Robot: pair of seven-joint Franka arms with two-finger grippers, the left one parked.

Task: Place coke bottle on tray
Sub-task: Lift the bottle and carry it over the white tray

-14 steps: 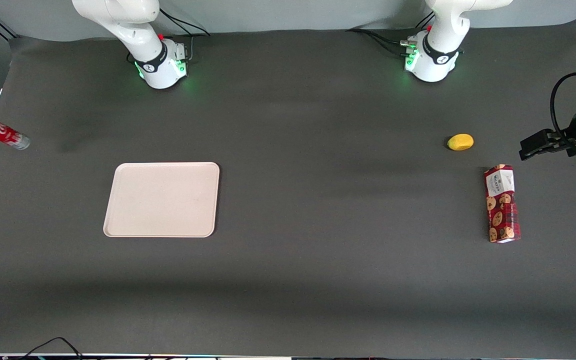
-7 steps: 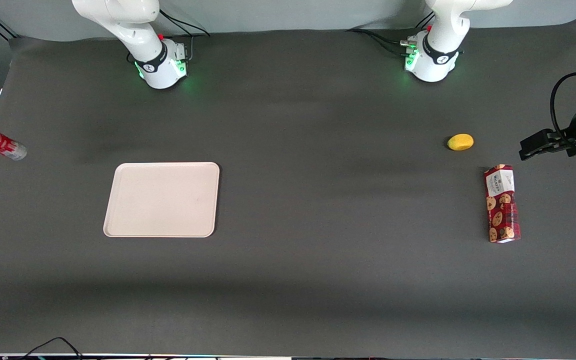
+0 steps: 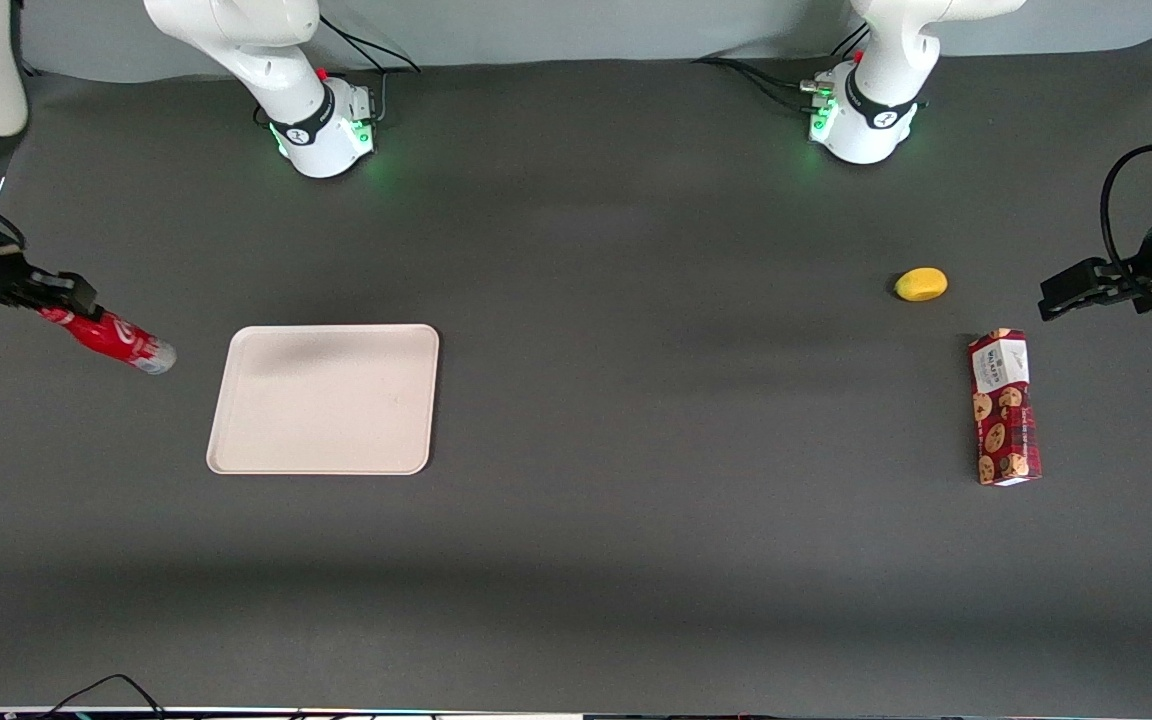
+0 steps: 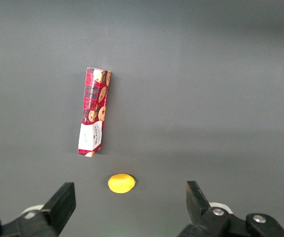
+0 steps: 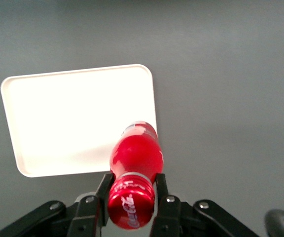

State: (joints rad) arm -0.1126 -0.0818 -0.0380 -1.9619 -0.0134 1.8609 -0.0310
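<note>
My right gripper [image 3: 56, 300] [image 5: 131, 190] is shut on the coke bottle [image 3: 116, 340] [image 5: 134, 168], gripping it just under its red cap. The bottle hangs tilted above the table at the working arm's end, with its silvery base pointing toward the tray. The cream-white tray [image 3: 324, 398] [image 5: 78, 118] lies flat on the dark table beside the bottle, a short gap away, and nothing lies on it. In the right wrist view the bottle's base overlaps the tray's near corner.
A red cookie-print box [image 3: 1004, 407] [image 4: 93, 111] and a small yellow lemon-like object [image 3: 921, 284] [image 4: 121, 183] lie toward the parked arm's end of the table. Both arm bases [image 3: 321, 130] stand at the table's back edge.
The gripper has carried the coke bottle in from the table's edge toward the tray, and more of the arm has come into the front view.
</note>
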